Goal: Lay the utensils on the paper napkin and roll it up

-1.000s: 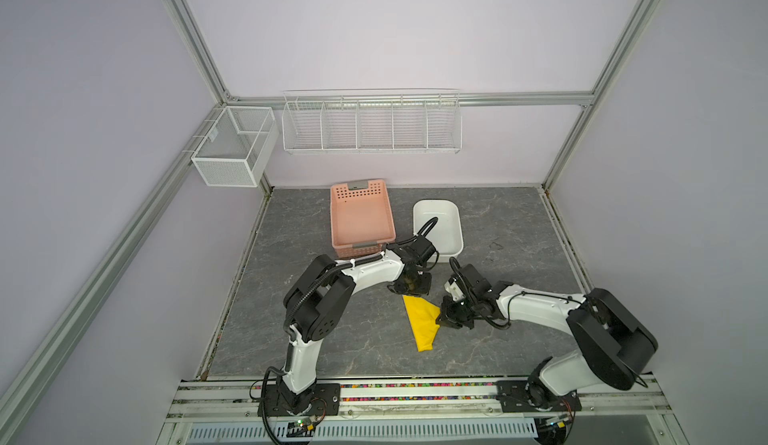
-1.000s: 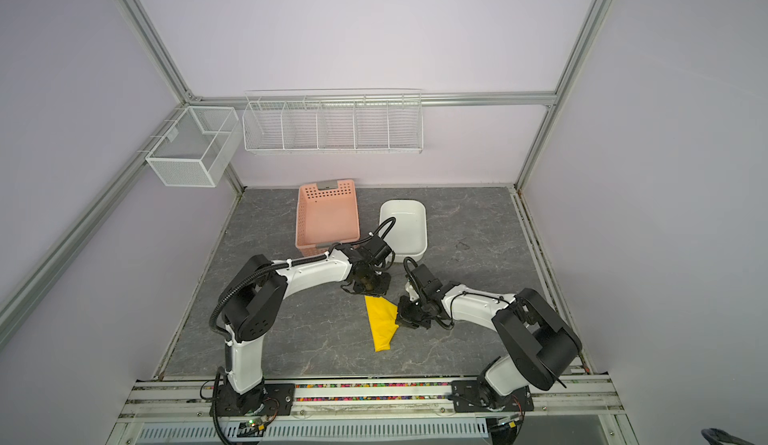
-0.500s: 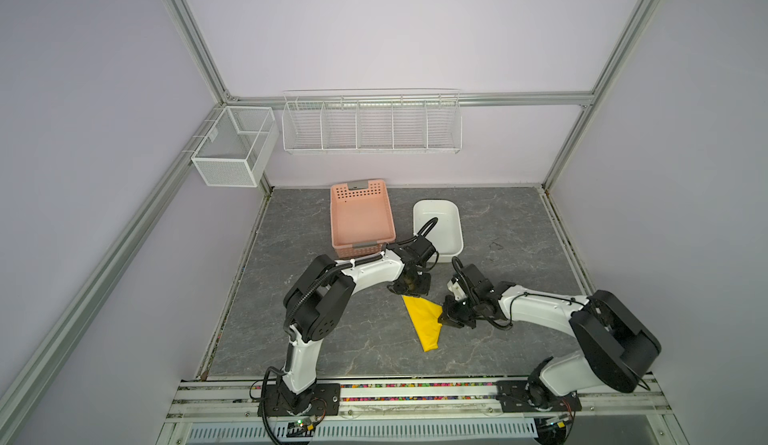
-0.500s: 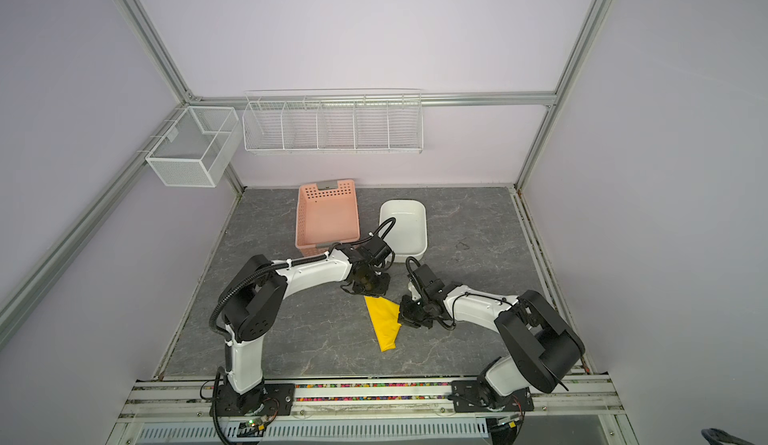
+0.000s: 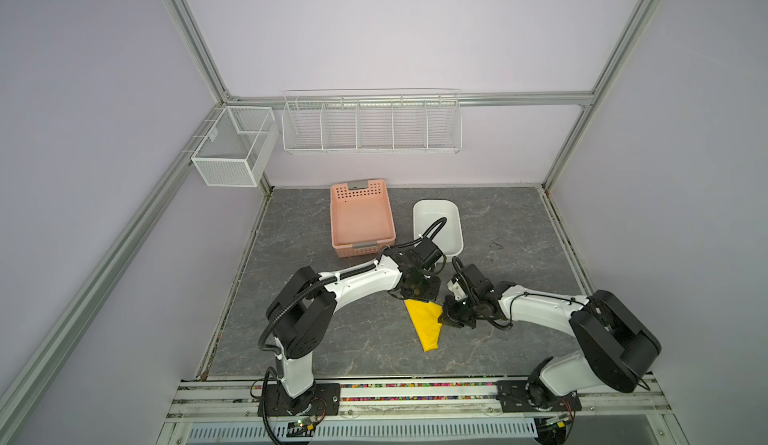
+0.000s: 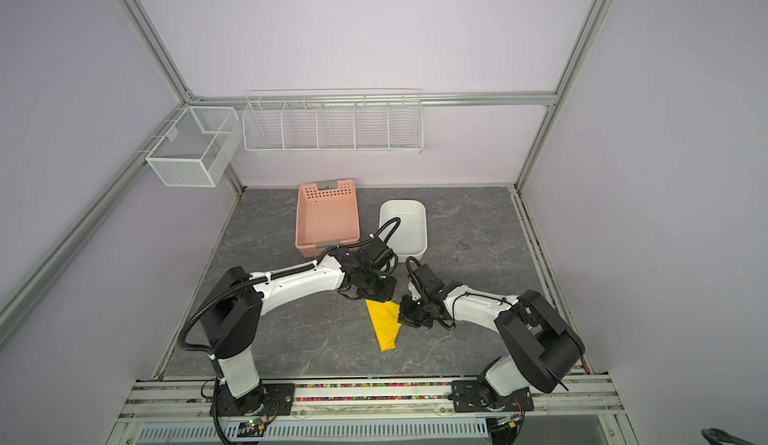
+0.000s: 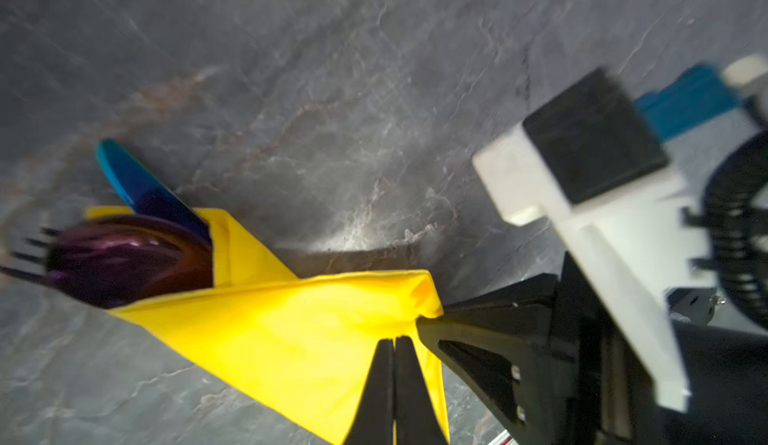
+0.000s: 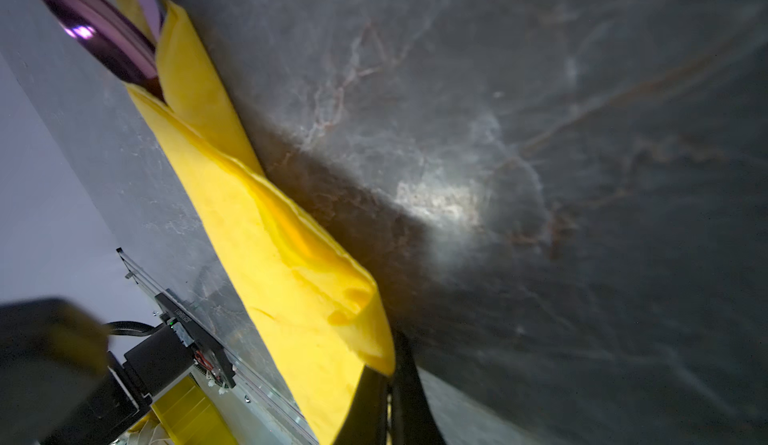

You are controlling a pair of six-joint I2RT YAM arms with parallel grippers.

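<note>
Rolling step: left gripper (image 7: 392, 341) clenched at the paper napkin (image 7: 270, 330), right gripper (image 8: 388, 380) pinching its corner; the wrap should be pulled taut round the utensils (image 7: 124, 256).

A pink perforated basket (image 5: 361, 218) stood on the grey marbled surface (image 5: 299, 231) near the back wall, and a white oblong tub (image 5: 445, 213) stood just beside it, apart from it. Above them, a long white wire rack (image 5: 371, 125) with several compartments hung on the back wall. A white mesh box (image 5: 232, 152) hung on the frame near the corner.
</note>
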